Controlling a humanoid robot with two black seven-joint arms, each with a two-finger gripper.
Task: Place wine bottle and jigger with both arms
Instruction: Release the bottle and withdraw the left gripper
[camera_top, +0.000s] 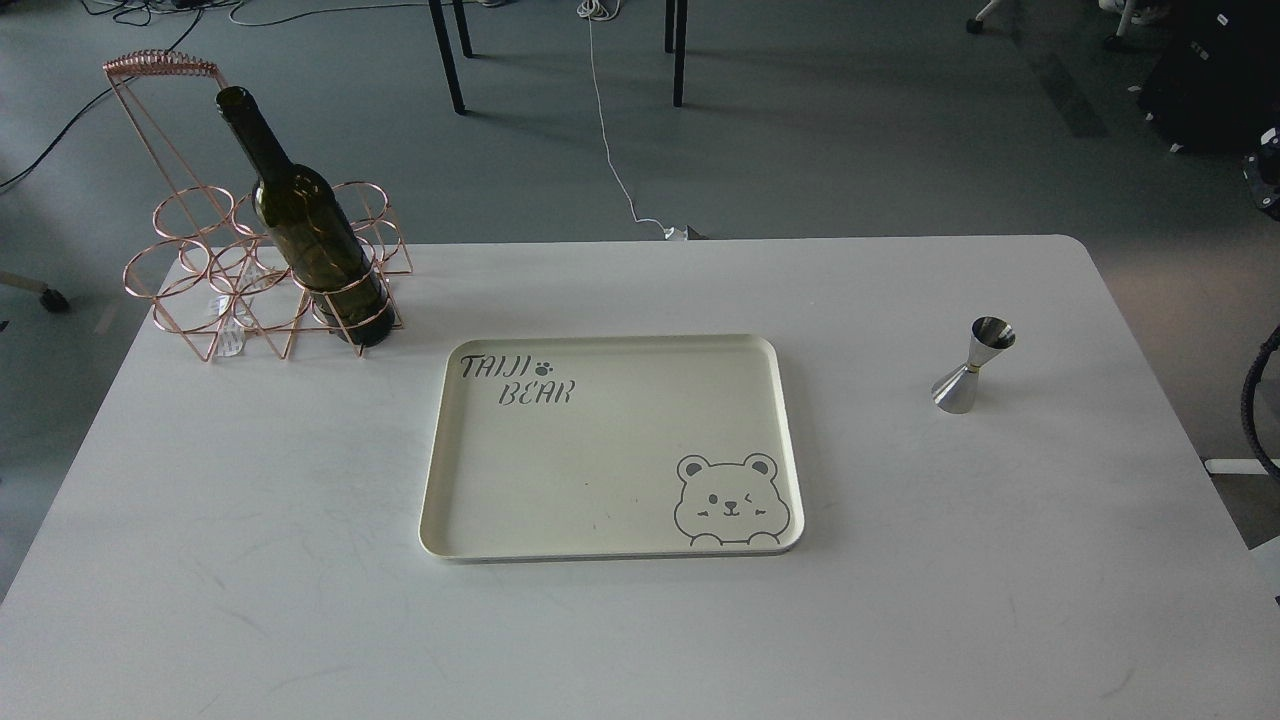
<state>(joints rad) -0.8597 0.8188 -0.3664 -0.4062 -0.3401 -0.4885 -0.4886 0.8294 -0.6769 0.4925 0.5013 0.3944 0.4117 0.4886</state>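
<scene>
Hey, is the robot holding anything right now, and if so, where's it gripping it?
Nothing is held. No gripper is in view; the bottle stands in the rack, the jigger alone on the table.

The wine bottle (318, 240) stands in a copper wire rack (215, 270), the jigger (972, 366) right of the tray (610, 545).

Seen from the head camera, the only piece that may belong to the robot is a black cable (1247, 400) at the far right edge, just beyond the white worktop (900, 600). It is matte, with a ribbed or braided sheath, and bows in an arc cut off by the frame. Whether it is part of the robot cannot be told.
</scene>
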